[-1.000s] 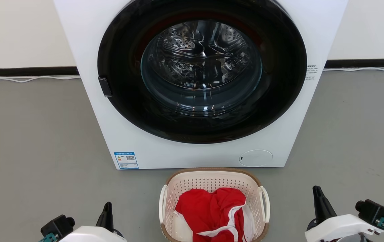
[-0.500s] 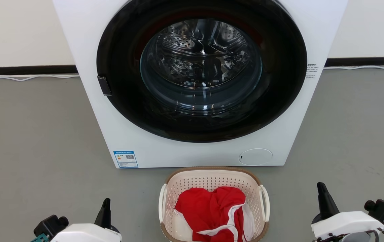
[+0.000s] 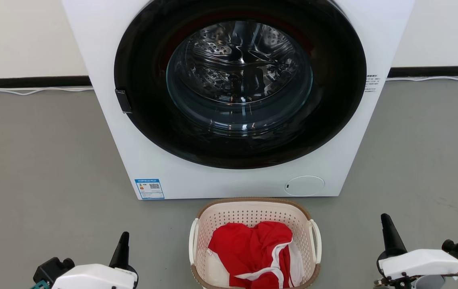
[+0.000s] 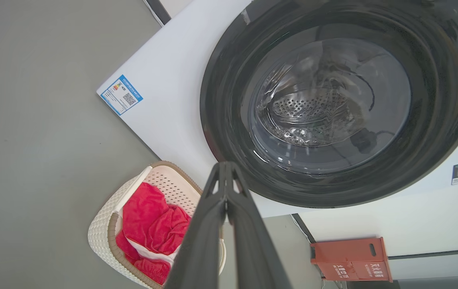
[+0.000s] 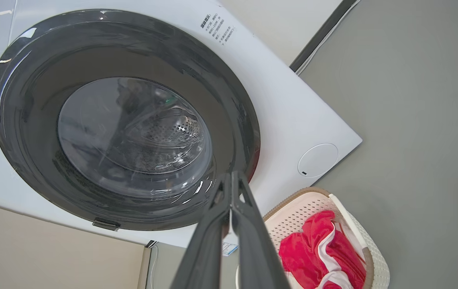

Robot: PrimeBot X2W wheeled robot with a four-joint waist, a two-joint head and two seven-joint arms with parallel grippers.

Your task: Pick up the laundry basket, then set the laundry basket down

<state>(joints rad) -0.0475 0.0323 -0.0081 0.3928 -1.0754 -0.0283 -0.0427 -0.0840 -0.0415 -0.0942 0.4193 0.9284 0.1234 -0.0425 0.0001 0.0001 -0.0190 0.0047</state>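
The cream-white perforated laundry basket (image 3: 253, 218) with its brown rim stands on the grey floor just in front of the washing machine, holding red and white cloth. It also appears low in the left wrist view, the laundry basket (image 4: 104, 228), and at the lower right of the right wrist view, the laundry basket (image 5: 373, 257). My left gripper (image 3: 123, 237) hangs well to the basket's left, fingers pressed together, shut on nothing. My right gripper (image 3: 385, 220) hangs well to the basket's right, likewise shut and empty. Both white loop handles stand free of the grippers.
A white front-loading washing machine (image 3: 156, 168) with a closed dark round door (image 3: 239, 84) rises right behind the basket. A white cable (image 3: 32, 91) runs along the wall base. An orange box (image 4: 349, 263) stands by the wall in the left wrist view. Grey floor lies on both sides.
Both grippers have drifted outward, away from the basket. The head view has shifted slightly, so the machine and basket sit a little higher in it. The basket stays on the floor.
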